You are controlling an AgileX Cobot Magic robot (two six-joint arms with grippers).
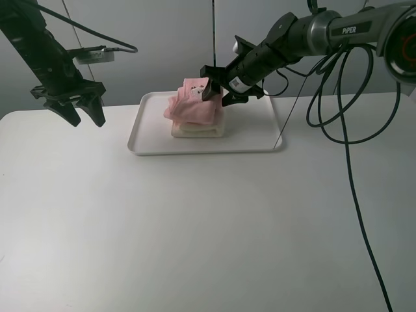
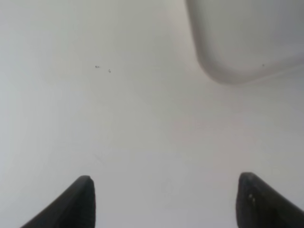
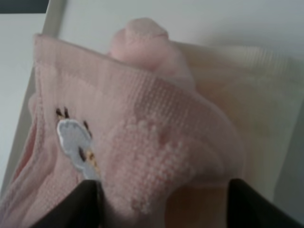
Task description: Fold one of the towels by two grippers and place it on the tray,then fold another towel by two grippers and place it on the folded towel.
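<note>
The pale pink towel (image 1: 192, 104) lies bunched on top of the folded cream-white towel (image 1: 198, 130), and both rest on the white tray (image 1: 149, 140). My right gripper (image 1: 218, 91) hovers at the pink towel's upper right edge. In the right wrist view its fingertips (image 3: 71, 204) stand wide apart, open, with the pink towel (image 3: 142, 142) and its embroidered face (image 3: 73, 142) between and beyond them; the cream towel (image 3: 256, 104) shows underneath. My left gripper (image 1: 81, 110) hangs open above the table, left of the tray, holding nothing. The left wrist view shows its fingers (image 2: 71, 204) apart and a corner of the tray (image 2: 228, 71).
The white table (image 1: 195, 227) spreads out in front of the tray. Black cables (image 1: 344, 130) hang from the right arm down across the table's right side. A grey wall stands behind the tray.
</note>
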